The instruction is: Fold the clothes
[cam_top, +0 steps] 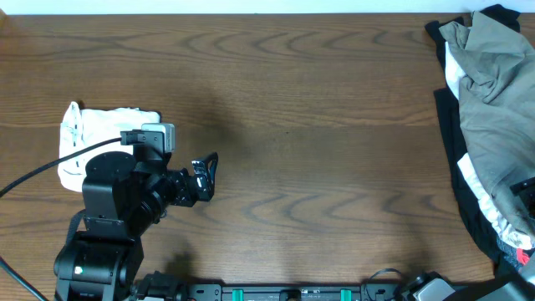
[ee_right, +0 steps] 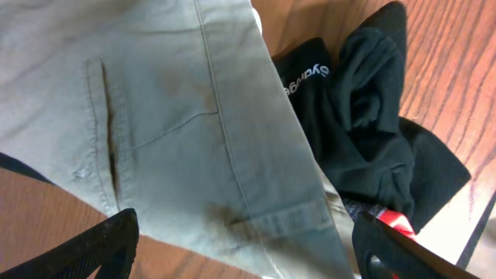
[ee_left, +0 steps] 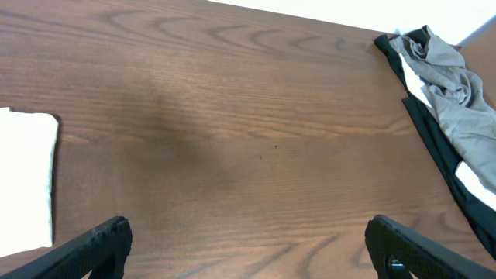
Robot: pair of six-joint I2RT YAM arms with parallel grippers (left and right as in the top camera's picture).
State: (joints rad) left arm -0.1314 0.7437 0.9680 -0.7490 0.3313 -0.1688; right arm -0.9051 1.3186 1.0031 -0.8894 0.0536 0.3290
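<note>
A heap of clothes lies at the table's right edge: a khaki garment [cam_top: 493, 92] on top of black cloth [cam_top: 468, 192] and white cloth [cam_top: 478, 191]. The heap also shows in the left wrist view [ee_left: 449, 85]. A folded white garment [cam_top: 92, 138] lies at the left, partly under my left arm; its corner shows in the left wrist view [ee_left: 27, 178]. My left gripper [cam_top: 205, 176] [ee_left: 248, 252] is open and empty over bare table. My right gripper [ee_right: 248, 252] is open just above the khaki garment [ee_right: 170, 116], next to black cloth [ee_right: 364, 139]; in the overhead view only a small part of it shows at the right edge [cam_top: 525, 188].
The wooden table [cam_top: 318, 125] stretches between the folded white garment and the heap. A small red item [cam_top: 523, 251] [ee_right: 399, 223] peeks from the heap near the front right corner. Black cables run from the left arm's base.
</note>
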